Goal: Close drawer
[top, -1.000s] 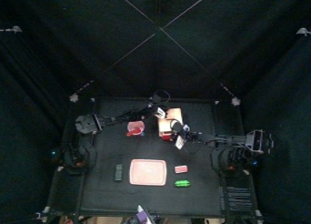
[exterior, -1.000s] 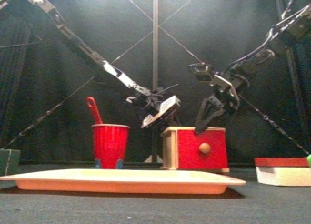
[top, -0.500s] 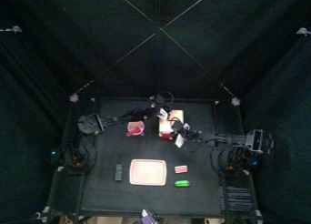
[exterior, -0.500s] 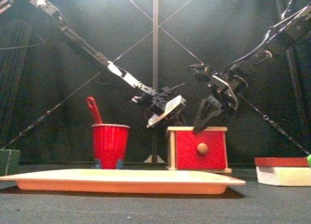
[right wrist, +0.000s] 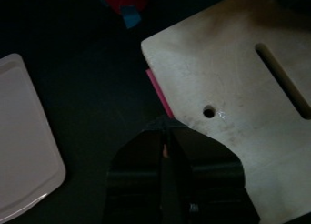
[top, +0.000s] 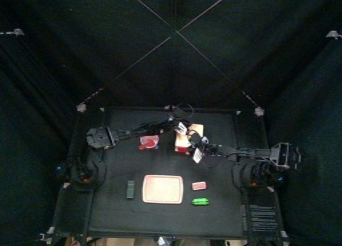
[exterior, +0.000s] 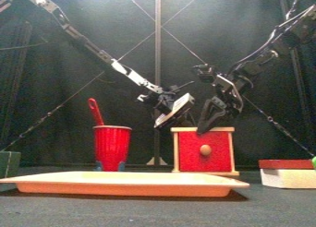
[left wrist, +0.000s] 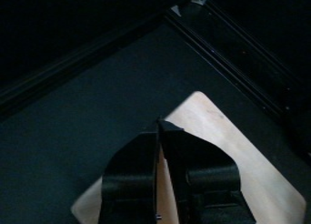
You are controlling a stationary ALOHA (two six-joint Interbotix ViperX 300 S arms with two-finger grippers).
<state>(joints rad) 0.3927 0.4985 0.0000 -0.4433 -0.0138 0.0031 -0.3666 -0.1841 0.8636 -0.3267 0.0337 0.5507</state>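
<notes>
The drawer (top: 191, 133) is a pale cream cabinet near the back middle of the table. In the front view the drawer (exterior: 202, 149) shows a red front with a round knob, set inside the cream frame. My left gripper (exterior: 173, 106) hangs at the cabinet's back top edge, and its jaws look shut and empty in the left wrist view (left wrist: 161, 127), over the cream top (left wrist: 231, 146). My right gripper (exterior: 212, 111) has its fingertips at the top's front edge, near the middle, shut with nothing in it (right wrist: 165, 127).
A red cup (exterior: 113, 146) holding a red stick stands left of the cabinet. A flat pink tray (top: 163, 188) lies at the front middle. Around it lie a dark bar (top: 130, 188), a small pink block (top: 199, 185), and a green piece (top: 199, 201). A red-and-white box (exterior: 286, 173) sits front right.
In the front view the cabinet's cream side has gone out of sight and its red front now faces square on. The left gripper has shifted slightly right.
</notes>
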